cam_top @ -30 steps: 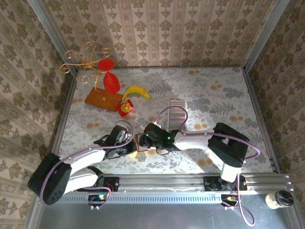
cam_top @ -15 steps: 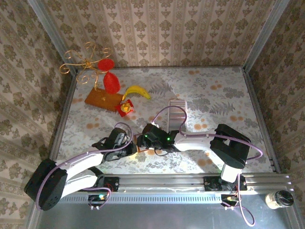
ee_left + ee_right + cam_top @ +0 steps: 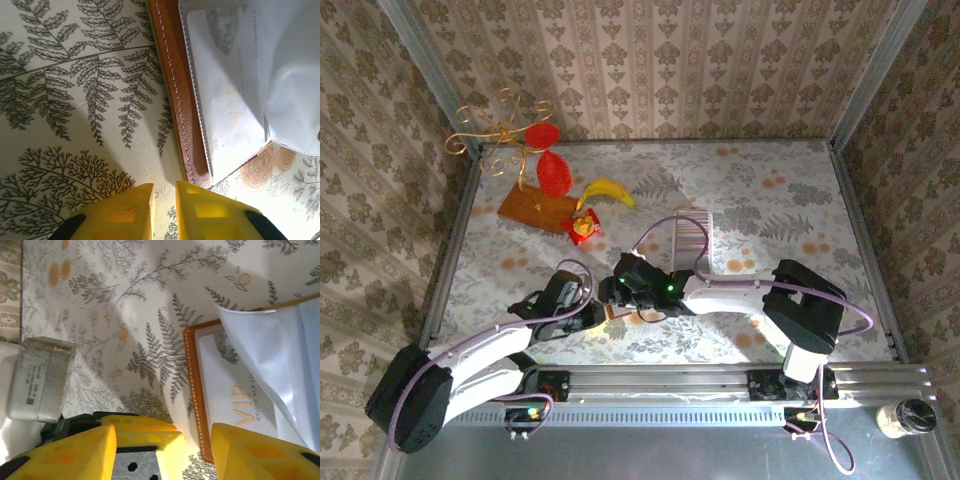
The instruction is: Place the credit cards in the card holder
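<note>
The holder point(image 3: 182, 100) lies open on the counter point(image 3: 770, 190) between both claws, and one VIP card seems to sit in its clear pocket. The strip of cards point(image 3: 692, 238) lies well apart, further back, so most of the job looks undone. Both arms reach low toward the middle. The left claw point(image 3: 165, 192) is barely ajar and empty at the holder's corner. The right claw point(image 3: 162, 431) is spread wide, gripping nothing

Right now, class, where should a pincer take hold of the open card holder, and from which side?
Probably the stitched brown leather border, approached from the bare table on the left arm's side. The card holder lies open and flat, its pale pocket facing up, so that uncovered edge is the firmest lip for the left pincer to pinch.
</note>
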Controlling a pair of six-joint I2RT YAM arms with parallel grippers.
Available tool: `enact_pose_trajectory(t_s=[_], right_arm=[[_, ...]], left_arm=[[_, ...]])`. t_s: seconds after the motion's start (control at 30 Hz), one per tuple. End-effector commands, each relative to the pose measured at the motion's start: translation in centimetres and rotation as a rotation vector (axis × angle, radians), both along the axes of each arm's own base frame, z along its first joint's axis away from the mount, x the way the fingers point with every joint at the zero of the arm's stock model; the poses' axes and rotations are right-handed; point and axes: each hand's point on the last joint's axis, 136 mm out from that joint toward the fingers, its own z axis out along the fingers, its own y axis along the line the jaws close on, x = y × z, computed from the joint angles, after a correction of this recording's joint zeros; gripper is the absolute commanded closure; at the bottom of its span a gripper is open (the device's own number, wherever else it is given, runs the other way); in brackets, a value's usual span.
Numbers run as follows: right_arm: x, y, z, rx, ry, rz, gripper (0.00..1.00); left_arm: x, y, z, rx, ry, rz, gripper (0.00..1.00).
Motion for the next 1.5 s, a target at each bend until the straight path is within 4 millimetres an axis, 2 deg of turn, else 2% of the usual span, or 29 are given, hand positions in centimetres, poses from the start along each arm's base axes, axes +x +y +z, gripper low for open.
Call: enact_pose_trajectory(t_s=[0.0, 0.27, 0.43, 0.53, 0.63, 0.73, 0.83, 0.9, 0.97, 1.07, 1.2, 1.33, 1.47], right_arm=[[0.4, 1.9, 1.8, 0.051, -0.033, 0.035, 0.46], [0.6, 4.4, 3.9, 0.131, -0.038, 0.086, 0.46], [1.1, 3.3, 6.6, 0.119, -0.117, 0.084, 0.46], [1.8, 1.0, 7.6, 0.056, -0.172, 0.078, 0.48], [2.7, -2.3, 8.2, -0.034, -0.237, 0.082, 0.48], [3.8, -6.1, 9.8, -0.112, -0.356, 0.097, 0.49], [4.6, -10.0, 11.9, -0.205, -0.517, 0.18, 0.49], [4.1, -11.9, 12.5, -0.303, -0.662, 0.326, 0.48], [3.4, -13.6, 12.2, -0.433, -0.78, 0.473, 0.46], [2.0, -16.3, 10.6, -0.581, -0.848, 0.693, 0.44], [0.9, -19.1, 9.0, -0.616, -0.822, 0.842, 0.42], [0.9, -20.6, 6.4, -0.712, -0.796, 0.949, 0.37], [1.1, -21.2, 3.9, -0.774, -0.745, 1.064, 0.39]], left_arm=[[-0.6, 1.2, -0.6, 0.035, 0.018, 0.029, 0.79], [-1.0, 3.0, 0.1, 0.054, -0.007, 0.087, 0.76], [-1.1, 3.6, 0.8, 0.051, -0.02, 0.111, 0.72], [-0.8, 3.4, 1.7, 0.039, -0.033, 0.112, 0.72], [-0.1, 2.7, 3.5, 0.016, -0.063, 0.091, 0.72], [0.8, 1.3, 5.5, -0.013, -0.075, 0.053, 0.73], [1.9, -0.8, 7.1, -0.046, -0.078, -0.003, 0.74], [2.5, -2.4, 7.6, -0.049, -0.078, -0.046, 0.75], [3.0, -4.0, 7.6, -0.047, -0.082, -0.089, 0.77], [3.8, -6.3, 6.9, -0.034, -0.065, -0.15, 0.81], [4.4, -8.7, 4.9, -0.03, -0.038, -0.196, 0.85], [4.8, -9.2, 2.8, 0.031, -0.029, -0.228, 0.9], [4.4, -7.9, 0.9, 0.126, -0.023, -0.255, 0.92]])
